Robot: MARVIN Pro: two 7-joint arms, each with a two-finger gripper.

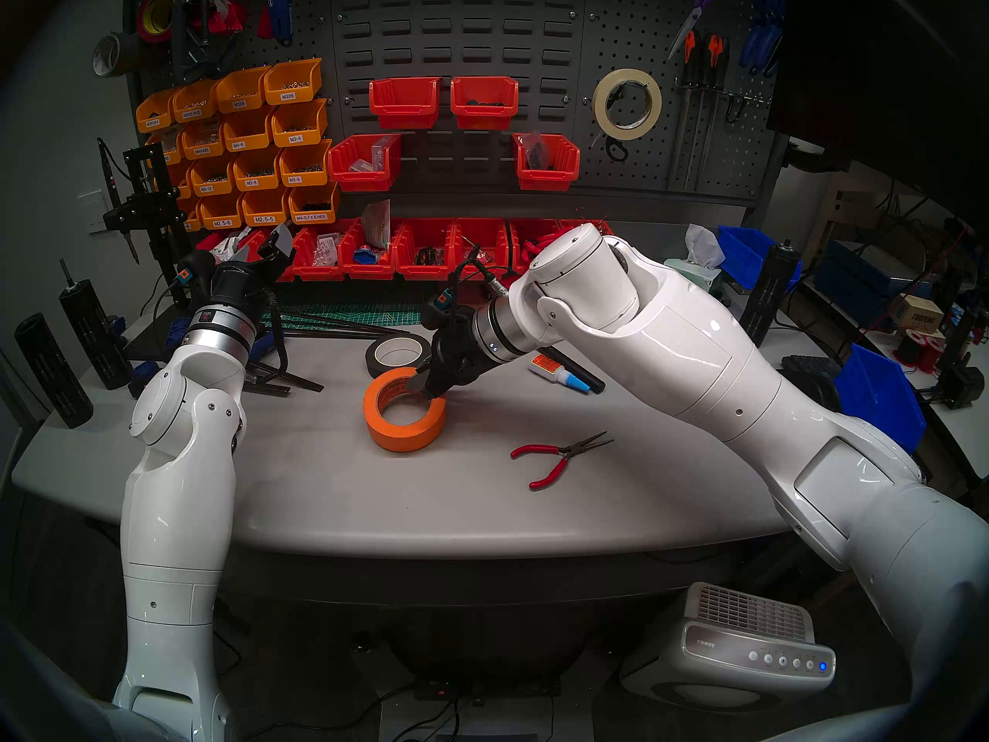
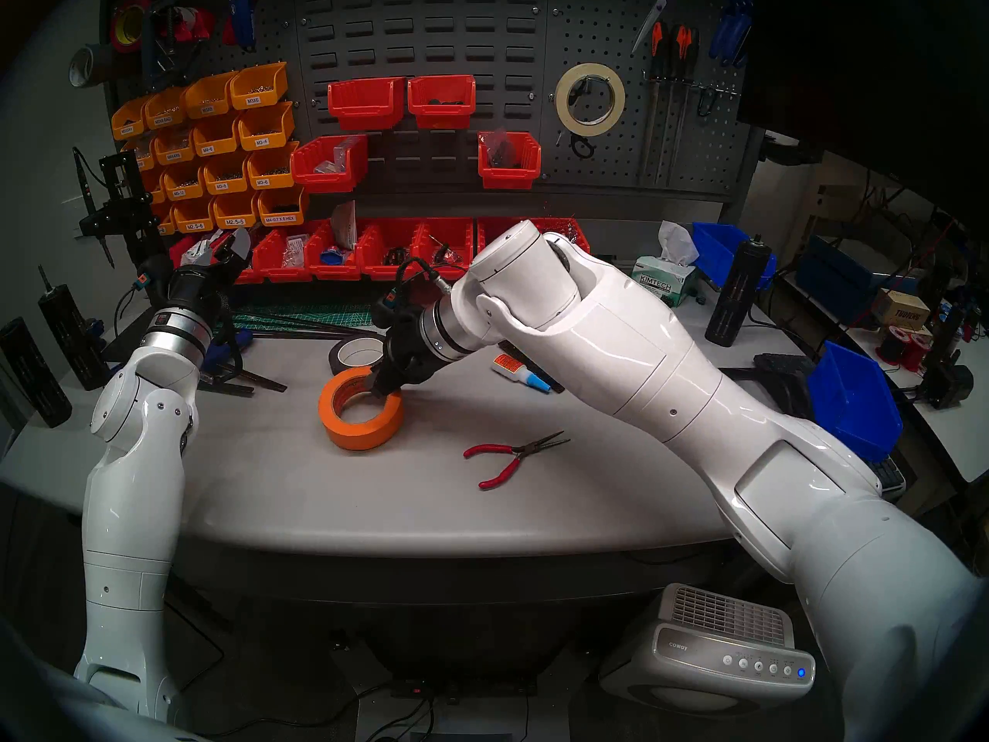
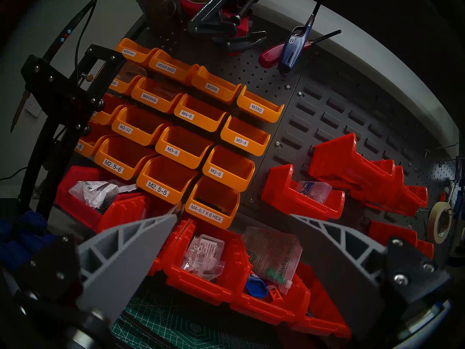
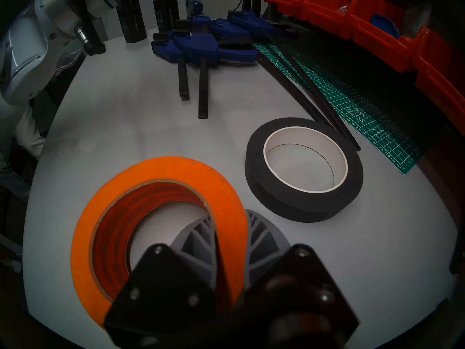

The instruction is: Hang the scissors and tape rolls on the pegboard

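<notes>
The wide orange tape roll lies on the grey table. My right gripper is shut on its far wall, one finger inside the core and one outside. The cream masking tape roll hangs on a hook of the dark pegboard. The black-handled scissors hang just below it, blades mostly hidden. My left gripper is open and empty, raised at the left in front of the red bins.
A black tape roll lies just behind the orange one. Red-handled pliers and a glue bottle lie to the right. Blue clamps and a green cutting mat are at the back. Red bins line the wall.
</notes>
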